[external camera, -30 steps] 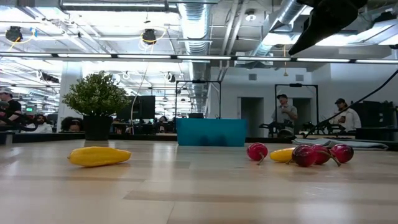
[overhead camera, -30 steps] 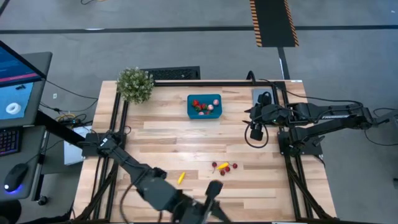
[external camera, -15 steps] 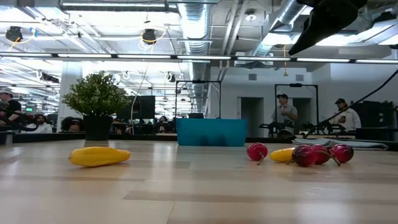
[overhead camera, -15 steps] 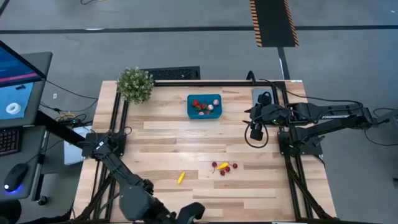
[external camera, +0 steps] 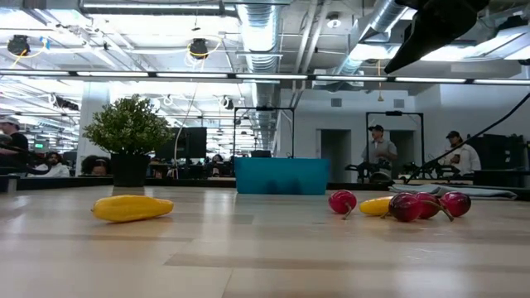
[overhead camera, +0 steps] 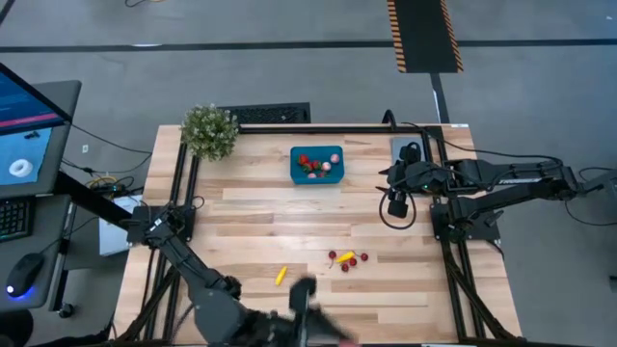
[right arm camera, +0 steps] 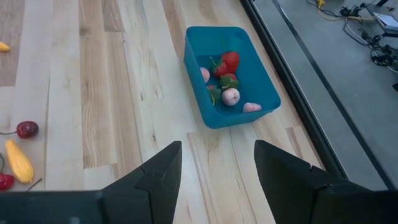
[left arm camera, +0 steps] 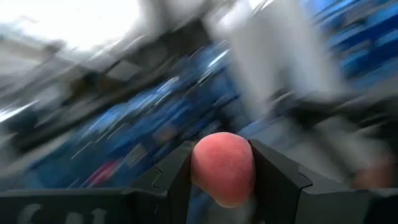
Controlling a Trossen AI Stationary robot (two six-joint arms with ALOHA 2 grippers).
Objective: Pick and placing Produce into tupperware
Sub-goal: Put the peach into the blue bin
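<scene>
The teal tupperware (overhead camera: pixel 316 164) stands toward the table's far edge with red strawberries and pink pieces inside; the right wrist view shows it (right arm camera: pixel 230 74) too. On the wood lie a cluster of dark red cherries with a yellow piece (overhead camera: pixel 347 259) and a lone yellow piece (overhead camera: pixel 281 276), also in the low view (external camera: pixel 132 207). My left gripper (overhead camera: pixel 304 292) is blurred over the table's near edge, shut on a pink round fruit (left arm camera: pixel 222 163). My right gripper (overhead camera: pixel 395 205) hangs open at the table's right side. My left gripper pinches the pink round fruit across its middle (left arm camera: pixel 199 168), one finger (left arm camera: pixel 177 180) on each side of it. The fruit is lifted clear of the table, with only blurred room behind it. From which side the fingers come does not show.
A bushy green potted plant (overhead camera: pixel 209 131) stands at the table's far left corner. A grey plate (overhead camera: pixel 403 146) lies at the far right corner, under my right arm. Bare wood lies between the tupperware and the cherries. People stand in the room beyond (external camera: pixel 381 149).
My left arm has swung quickly along the table's near edge: its gripper drew back toward the near left, then came forward again over the near edge, keeping the pink fruit. My right arm and the produce on the table have stayed put.
</scene>
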